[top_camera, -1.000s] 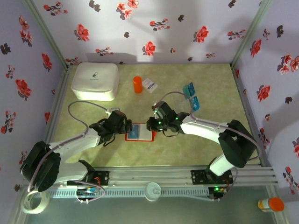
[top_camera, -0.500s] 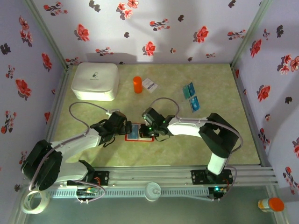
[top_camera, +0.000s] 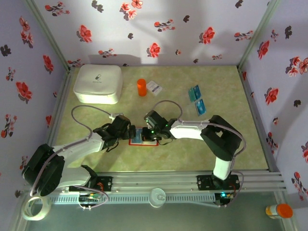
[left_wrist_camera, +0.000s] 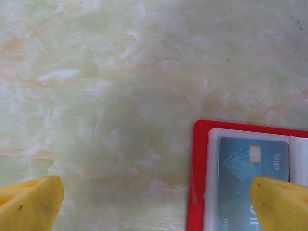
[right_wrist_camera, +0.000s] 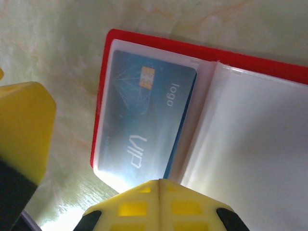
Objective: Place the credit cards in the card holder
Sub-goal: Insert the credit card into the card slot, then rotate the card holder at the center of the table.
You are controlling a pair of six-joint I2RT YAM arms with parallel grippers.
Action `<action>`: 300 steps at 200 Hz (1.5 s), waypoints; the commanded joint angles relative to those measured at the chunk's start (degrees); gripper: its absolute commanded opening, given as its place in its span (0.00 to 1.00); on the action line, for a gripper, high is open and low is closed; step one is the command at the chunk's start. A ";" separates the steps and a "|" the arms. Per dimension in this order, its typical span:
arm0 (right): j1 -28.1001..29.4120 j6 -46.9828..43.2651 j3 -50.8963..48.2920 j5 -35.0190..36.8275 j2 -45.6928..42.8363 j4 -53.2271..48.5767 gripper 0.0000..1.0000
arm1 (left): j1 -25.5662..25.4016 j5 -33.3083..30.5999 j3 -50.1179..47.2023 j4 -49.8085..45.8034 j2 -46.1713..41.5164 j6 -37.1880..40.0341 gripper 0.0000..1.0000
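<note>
The red card holder (top_camera: 143,136) lies open on the table between the two arms. Seen from the right wrist, a blue credit card (right_wrist_camera: 144,125) marked "VIP" sits in the left pocket of the holder (right_wrist_camera: 159,43). Its lower end runs under the yellow fingers (right_wrist_camera: 159,204). My right gripper (right_wrist_camera: 96,154) is closed. My left gripper (left_wrist_camera: 154,202) is open wide, one finger over the holder's (left_wrist_camera: 197,183) left page and the card (left_wrist_camera: 250,168). Two more teal cards (top_camera: 194,92) (top_camera: 200,106) lie at the back right.
A big white rounded box (top_camera: 97,83) stands at the back left. Beside it are an orange cylinder (top_camera: 141,87) and a white paper card (top_camera: 154,87). Floral walls close in the table on three sides.
My right gripper has moved left from the holder's right edge to over its middle. The left arm has hardly moved.
</note>
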 commanded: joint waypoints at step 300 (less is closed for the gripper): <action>-2.74 -1.81 -8.00 19.81 -13.18 -12.46 0.51 | 0.56 2.31 5.83 -0.03 2.80 2.61 1.00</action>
